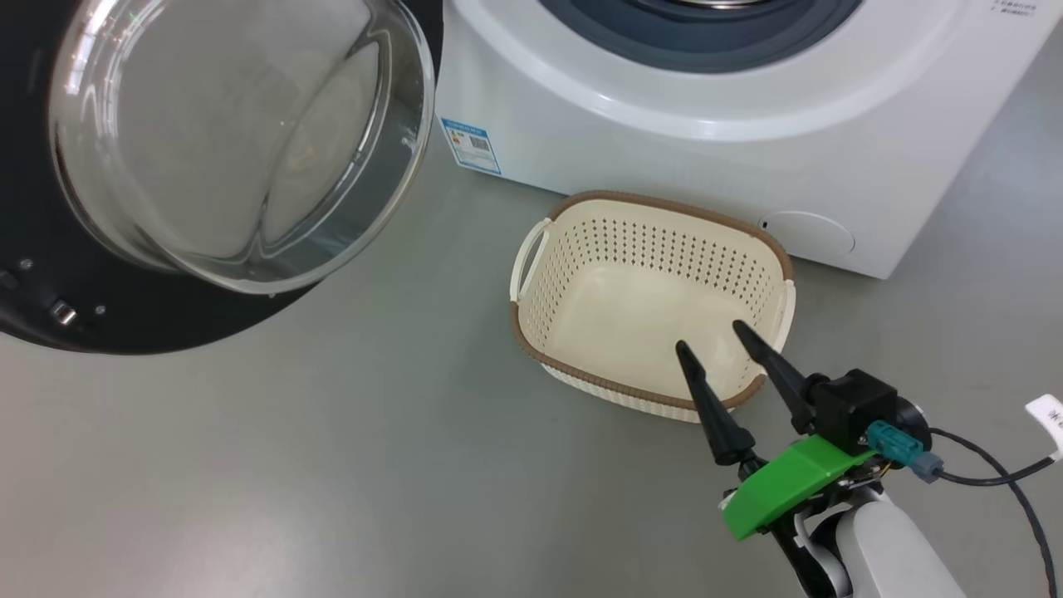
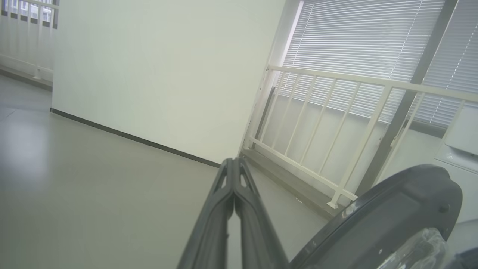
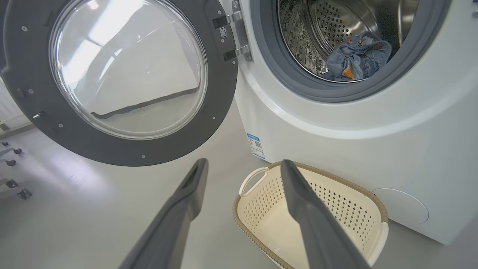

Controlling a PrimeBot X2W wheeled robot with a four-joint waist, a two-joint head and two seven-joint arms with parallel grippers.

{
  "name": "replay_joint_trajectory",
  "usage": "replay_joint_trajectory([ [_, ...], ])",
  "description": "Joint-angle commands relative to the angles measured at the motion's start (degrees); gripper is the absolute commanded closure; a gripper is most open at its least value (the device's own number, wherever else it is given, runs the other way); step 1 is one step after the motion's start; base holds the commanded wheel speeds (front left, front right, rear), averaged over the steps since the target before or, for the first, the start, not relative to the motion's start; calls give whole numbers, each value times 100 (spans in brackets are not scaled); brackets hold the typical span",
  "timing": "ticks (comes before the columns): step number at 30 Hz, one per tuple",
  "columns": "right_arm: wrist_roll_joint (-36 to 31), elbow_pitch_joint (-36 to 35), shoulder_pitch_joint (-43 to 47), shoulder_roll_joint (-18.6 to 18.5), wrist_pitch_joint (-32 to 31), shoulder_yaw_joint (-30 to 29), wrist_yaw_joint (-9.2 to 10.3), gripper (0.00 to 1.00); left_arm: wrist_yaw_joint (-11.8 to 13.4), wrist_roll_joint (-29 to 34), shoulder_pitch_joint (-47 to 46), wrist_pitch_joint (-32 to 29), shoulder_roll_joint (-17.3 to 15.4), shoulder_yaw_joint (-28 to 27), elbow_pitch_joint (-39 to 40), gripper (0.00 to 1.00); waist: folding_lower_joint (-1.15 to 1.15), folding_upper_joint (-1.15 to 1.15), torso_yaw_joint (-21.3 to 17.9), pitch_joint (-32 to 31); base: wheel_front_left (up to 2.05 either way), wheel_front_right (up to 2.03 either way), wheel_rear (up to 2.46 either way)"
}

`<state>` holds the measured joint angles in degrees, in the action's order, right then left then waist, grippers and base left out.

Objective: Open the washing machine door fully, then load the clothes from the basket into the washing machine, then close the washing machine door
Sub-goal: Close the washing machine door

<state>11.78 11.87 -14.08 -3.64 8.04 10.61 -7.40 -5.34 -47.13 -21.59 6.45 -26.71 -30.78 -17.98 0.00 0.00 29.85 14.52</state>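
Loading stage judged complete, closing stage pending. The washing machine door (image 3: 127,71) stands swung wide on its hinge (image 3: 235,35) at the left of the opening as the right wrist view shows it, with its glass bowl facing the room. The clothes (image 3: 354,56), a bundle of blue printed fabric, lie inside the steel drum (image 3: 336,22) of the washing machine (image 3: 336,123). The basket (image 1: 648,249) sits on the floor (image 1: 332,465) just in front of the machine, with nothing in it. The right fingers (image 1: 712,411) are spread as wide as they go and hold nothing; in the head view their tips hang over the near rim of the basket. The left fingers (image 2: 216,220) are pressed together along their length, also holding nothing, and point out across the room, with the door's black rim at the lower right of the left wrist view. With door open, basket emptied and clothes in the drum, the one step left appears to be shutting the door. That calls for one arm, probably the left since it seems nearer, to meet the door's free edge, far from the hinge, and sweep it in an arc toward the grey ring (image 3: 276,71) until it latches, with the right arm kept clear of the opening.
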Motion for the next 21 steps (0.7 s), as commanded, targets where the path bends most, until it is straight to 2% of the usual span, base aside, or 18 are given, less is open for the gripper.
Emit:
replay_joint_trajectory([
  [1,-93,-229,-6,77,-51,109,-9,0,-31,-225,-403,-140,-495,-242,-135,100,0,0,-7,137,0,0,0],
  [6,-196,-476,10,77,-200,91,-9,0,-93,-774,-1324,-536,-988,-343,-1477,100,0,0,-161,334,0,0,0],
  [13,-279,-641,-52,77,-307,117,-9,0,-104,-1694,-2598,-1150,-1402,-725,-3361,100,0,0,-365,518,0,0,0],
  [21,-302,-705,-121,77,-322,134,-9,0,15,-2032,-3305,-1681,-1734,-844,-4683,100,0,0,-540,640,0,0,0],
])
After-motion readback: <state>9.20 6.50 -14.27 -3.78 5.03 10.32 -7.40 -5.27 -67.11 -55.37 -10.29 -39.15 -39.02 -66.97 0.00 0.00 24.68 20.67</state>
